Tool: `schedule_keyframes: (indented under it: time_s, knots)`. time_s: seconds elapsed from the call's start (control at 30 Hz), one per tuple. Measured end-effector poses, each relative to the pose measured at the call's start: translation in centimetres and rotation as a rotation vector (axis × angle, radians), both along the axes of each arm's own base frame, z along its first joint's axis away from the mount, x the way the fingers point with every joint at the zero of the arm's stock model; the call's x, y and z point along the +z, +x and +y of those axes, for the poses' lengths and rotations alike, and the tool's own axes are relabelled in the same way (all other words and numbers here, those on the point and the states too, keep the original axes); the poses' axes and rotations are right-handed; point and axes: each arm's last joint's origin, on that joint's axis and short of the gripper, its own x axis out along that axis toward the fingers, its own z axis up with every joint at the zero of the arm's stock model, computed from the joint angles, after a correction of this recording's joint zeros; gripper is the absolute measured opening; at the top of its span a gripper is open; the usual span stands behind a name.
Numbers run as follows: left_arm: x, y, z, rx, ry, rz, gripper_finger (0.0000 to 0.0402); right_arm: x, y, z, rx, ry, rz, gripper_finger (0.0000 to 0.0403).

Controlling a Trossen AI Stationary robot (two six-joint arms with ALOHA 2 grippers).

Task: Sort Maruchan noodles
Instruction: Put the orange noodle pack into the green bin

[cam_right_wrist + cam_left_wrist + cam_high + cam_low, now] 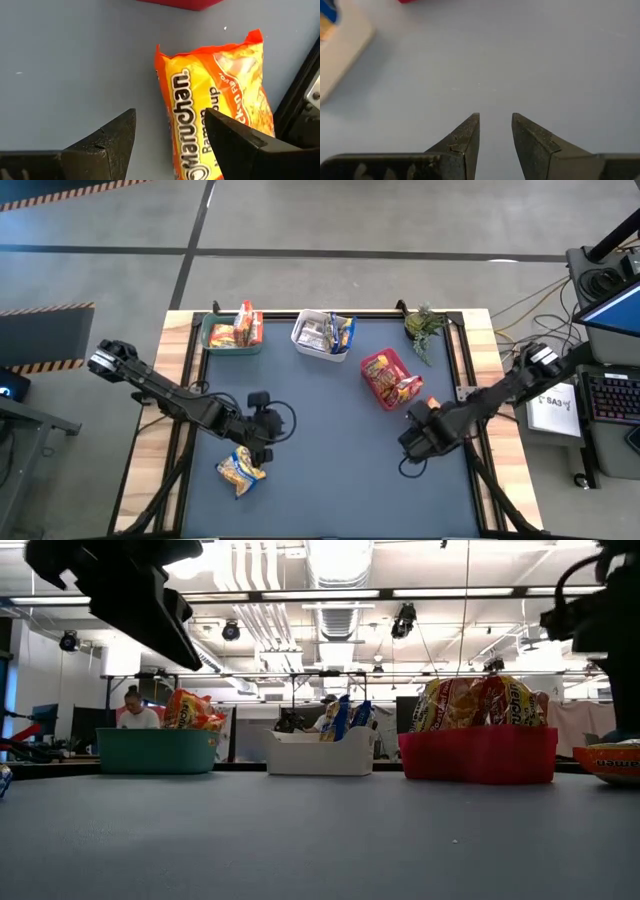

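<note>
Now right gripper open, empty, over mat's right edge beside orange packet. Packet lies flat, long axis roughly along fingers, offset toward one finger; red bin just beyond. Left gripper slightly parted, empty, near second packet. Green bin, white bin farther back.

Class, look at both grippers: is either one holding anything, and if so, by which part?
Nothing is held. The left gripper is open over bare mat. The right gripper is open above an orange noodle packet lying on the mat.
</note>
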Motion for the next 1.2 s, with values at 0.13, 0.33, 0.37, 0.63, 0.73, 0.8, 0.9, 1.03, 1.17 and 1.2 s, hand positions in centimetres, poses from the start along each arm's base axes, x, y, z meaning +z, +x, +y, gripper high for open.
schedule_keyframes:
  time_s: [0.13, 0.33, 0.37, 0.63, 0.73, 0.8, 0.9, 1.03, 1.17, 1.2]
  knots:
    - [0.1, 0.1, 0.3, 0.051, 0.078, -0.035, 0.0098, -1.2, 0.8, 0.0, 0.027, -0.037, 0.095, 0.0223]
    - [0.3, 0.1, 0.4, 0.091, 0.141, -0.065, 0.0098, -3.0, 1.4, 0.1, 0.068, -0.044, 0.246, 0.0217]
    - [0.3, 0.1, 0.4, 0.088, 0.144, -0.064, 0.0098, -3.2, 1.5, 0.2, 0.074, -0.045, 0.260, 0.0211]
    - [0.4, 0.3, 0.4, 0.078, 0.144, -0.083, 0.0098, -3.7, 1.9, 0.5, 0.101, -0.058, 0.294, 0.0101]
    - [0.4, 0.3, 0.3, 0.079, 0.141, -0.089, 0.0098, -3.4, 2.2, 0.6, 0.109, -0.049, 0.284, 0.0058]
    - [0.4, 0.3, 0.3, 0.079, 0.141, -0.089, 0.0098, -3.2, 2.3, 0.7, 0.121, -0.040, 0.275, 0.0036]
    - [0.4, 0.3, 0.3, 0.079, 0.141, -0.090, 0.0098, -2.8, 2.7, 0.9, 0.138, -0.024, 0.258, 0.0015]
    - [0.5, 0.4, 0.3, 0.079, 0.140, -0.091, 0.0098, -2.1, 3.5, 1.4, 0.173, 0.003, 0.222, 0.0011]
    - [0.5, 0.4, 0.3, 0.079, 0.138, -0.096, 0.0098, -1.3, 5.1, 2.3, 0.254, 0.047, 0.103, 0.0010]
    - [0.5, 0.4, 0.3, 0.079, 0.137, -0.098, 0.0098, -1.0, 5.9, 2.6, 0.292, 0.056, 0.030, 0.0010]
